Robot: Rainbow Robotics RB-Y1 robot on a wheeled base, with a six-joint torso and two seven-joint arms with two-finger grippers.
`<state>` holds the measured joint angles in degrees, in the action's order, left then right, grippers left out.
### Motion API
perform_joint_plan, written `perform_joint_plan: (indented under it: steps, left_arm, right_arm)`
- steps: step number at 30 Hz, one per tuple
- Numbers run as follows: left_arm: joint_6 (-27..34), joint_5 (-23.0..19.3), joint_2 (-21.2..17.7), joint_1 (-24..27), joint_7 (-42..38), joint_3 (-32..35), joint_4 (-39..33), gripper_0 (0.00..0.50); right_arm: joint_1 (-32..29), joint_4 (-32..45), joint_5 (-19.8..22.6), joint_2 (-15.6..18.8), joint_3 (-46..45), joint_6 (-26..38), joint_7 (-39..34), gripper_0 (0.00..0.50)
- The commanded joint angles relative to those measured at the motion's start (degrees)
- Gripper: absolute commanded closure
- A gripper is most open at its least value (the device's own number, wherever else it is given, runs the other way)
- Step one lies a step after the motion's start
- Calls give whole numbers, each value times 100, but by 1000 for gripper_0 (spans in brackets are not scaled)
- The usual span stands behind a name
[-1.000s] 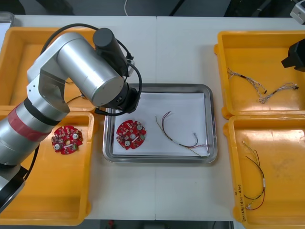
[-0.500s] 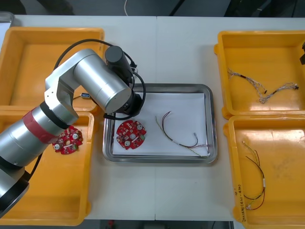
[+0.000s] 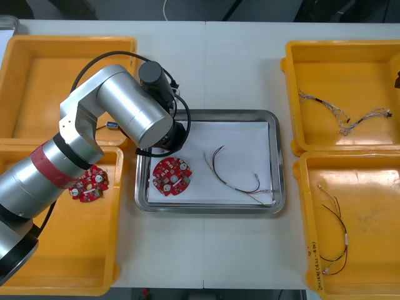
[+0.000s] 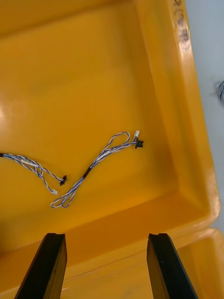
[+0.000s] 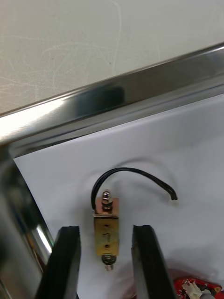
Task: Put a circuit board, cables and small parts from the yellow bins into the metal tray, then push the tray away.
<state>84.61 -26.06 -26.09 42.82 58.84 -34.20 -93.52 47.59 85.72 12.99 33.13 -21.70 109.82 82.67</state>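
Light worktop (image 3: 206, 250) carries a metal tray (image 3: 275, 164) at its middle, white inside, with yellow bins (image 3: 25, 75) at both sides. The left pincer (image 5: 106, 230) hangs low over the tray's white liner. Its fingers stand apart with a small metal part (image 5: 106, 217) lying between them. A narrow gap shows on each side of the part, so neither finger touches it. The part, with a curled black lead, sits close inside the tray's shiny rim at the far left corner. A circuit board (image 3: 171, 176) lies just beside it on the near side. A cable (image 3: 234, 176) lies well apart, toward the tray's right half.

The left arm (image 3: 125, 112) reaches in over the near left bin (image 3: 62, 250), elbow bent, forearm above the tray's left edge. A second circuit board (image 3: 89, 184) lies in that bin beside the arm.

The right pincer (image 4: 105, 238) hovers above the far right bin (image 3: 350, 62), fingers wide apart and holding nothing, over a twisted blue and white cable (image 4: 102, 159).
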Motion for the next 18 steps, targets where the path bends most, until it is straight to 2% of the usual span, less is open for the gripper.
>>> perform_joint_plan:
  steps: [1,7,11,18]
  left_arm:
    - [-58,154,130,270,40,-78,-70,0]
    - [56,145,121,270,49,107,-211,0]
    - [583,83,121,270,67,423,-571,0]
    - [1524,-163,-19,270,225,1117,-1265,0]
  right_arm:
    - [251,-117,-25,-166,-344,18,-1007,0]
    - [269,-415,54,-245,-423,18,-2211,0]
    - [365,-688,107,-245,-414,-110,-2835,0]
    - [568,-1171,2,-254,-335,-611,-3441,0]
